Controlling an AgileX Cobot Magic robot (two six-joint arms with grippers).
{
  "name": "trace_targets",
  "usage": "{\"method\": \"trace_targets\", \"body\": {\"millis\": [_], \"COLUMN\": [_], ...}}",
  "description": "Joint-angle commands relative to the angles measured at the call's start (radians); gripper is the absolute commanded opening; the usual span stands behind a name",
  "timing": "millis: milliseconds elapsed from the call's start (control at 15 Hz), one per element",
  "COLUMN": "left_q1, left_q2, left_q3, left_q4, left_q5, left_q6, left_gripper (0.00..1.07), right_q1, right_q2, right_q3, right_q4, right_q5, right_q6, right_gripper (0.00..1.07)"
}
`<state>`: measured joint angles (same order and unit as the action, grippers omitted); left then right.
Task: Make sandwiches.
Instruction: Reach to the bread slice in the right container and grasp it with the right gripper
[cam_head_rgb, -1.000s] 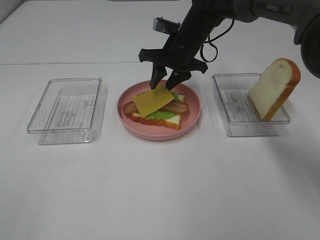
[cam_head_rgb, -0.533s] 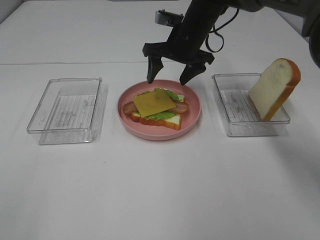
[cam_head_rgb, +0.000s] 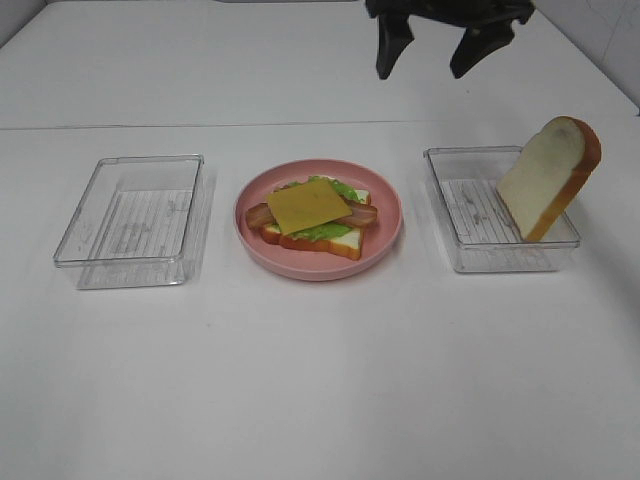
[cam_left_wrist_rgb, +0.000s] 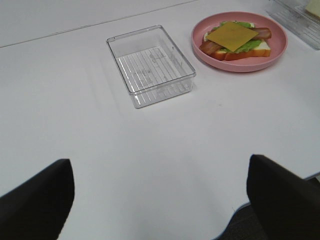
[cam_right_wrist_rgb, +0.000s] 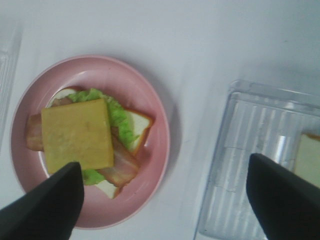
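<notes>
on pink plate (cam_head_rgb: 385, 235), cheese-topped sandwich (cam_head_rgb: 313, 215)

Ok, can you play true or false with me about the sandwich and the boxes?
1. The cheese lies on top of the stack. True.
2. The plate is blue. False: it is pink.
3. A bread slice leans in the right box. True.
4. The right claw holds the cheese. False: it is open, up above the table.
5. The left box holds lettuce. False: nothing is in it.
</notes>
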<state>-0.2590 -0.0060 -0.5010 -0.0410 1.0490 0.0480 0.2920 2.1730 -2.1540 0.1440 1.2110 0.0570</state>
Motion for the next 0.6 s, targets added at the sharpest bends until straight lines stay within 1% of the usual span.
{"method": "trace_targets", "body": {"millis": [67,200,267,333,533,600], "left_q1": [0.004,0.004,0.004,0.004,0.004,0.004], "left_q2": [-0.021,-0.021,-0.021,-0.021,-0.021,-0.021], "left_q3": [0.001,0.001,0.001,0.001,0.001,0.001], "left_q4": [-0.005,-0.005,-0.005,-0.005,-0.005,-0.005], "left_q5": [-0.009,-0.009,-0.009,-0.009,-0.009,-0.009], "left_q6": [0.0,0.0,0.0,0.0,0.0,0.0], "left_gripper": [0.89,0.89,0.89,0.89,0.89,0.89], "right_q1": [-0.087,-0.139,-0.165,-0.2,-0.286,-0.299], "right_q2": [-0.05,-0.072,-0.08,-0.099,-0.153,-0.162], "right_q3": [-0.005,-0.004,0.005,0.036,0.158,0.184], "right_q4": [-0.021,-0.025,-0.025,-0.024,-0.01,-0.003], "right_q5": [0.081,0.081,0.081,0.081,0.081,0.081], "right_q6": [0.008,0.004,-0.004,-0.023,-0.057,-0.067], "right_gripper": [0.83,0.82,0.8,0.76,0.75,0.75]}}
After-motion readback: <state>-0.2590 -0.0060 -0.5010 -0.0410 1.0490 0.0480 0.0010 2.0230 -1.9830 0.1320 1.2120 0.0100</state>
